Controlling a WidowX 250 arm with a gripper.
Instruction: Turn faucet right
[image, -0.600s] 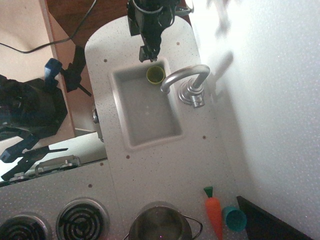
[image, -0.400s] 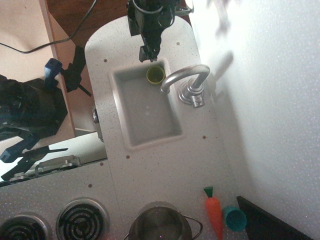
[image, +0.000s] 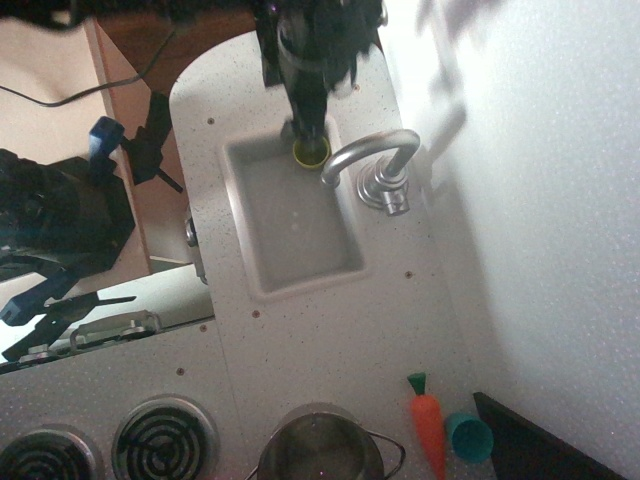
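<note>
The faucet (image: 372, 152) is a shiny silver gooseneck arching from its round chrome base (image: 385, 190) on the counter right of the sink, with the spout end over the sink's top right corner. My gripper (image: 308, 132) comes down from the top of the view, dark and blurred, its tip just over the yellow-green cup (image: 310, 153) in the sink's far corner, a little left of the spout end. Its fingers are too blurred to tell whether they are open or shut.
The white sink (image: 262, 250) sits in the speckled counter. A toy carrot (image: 428, 425) and teal cup (image: 469, 437) lie at the bottom right, a steel pot (image: 320, 448) at the bottom, stove burners (image: 165, 437) at bottom left. A white wall stands on the right.
My gripper has moved down from the counter's top edge toward the sink, now partly covering the yellow-green cup. The faucet has not moved.
</note>
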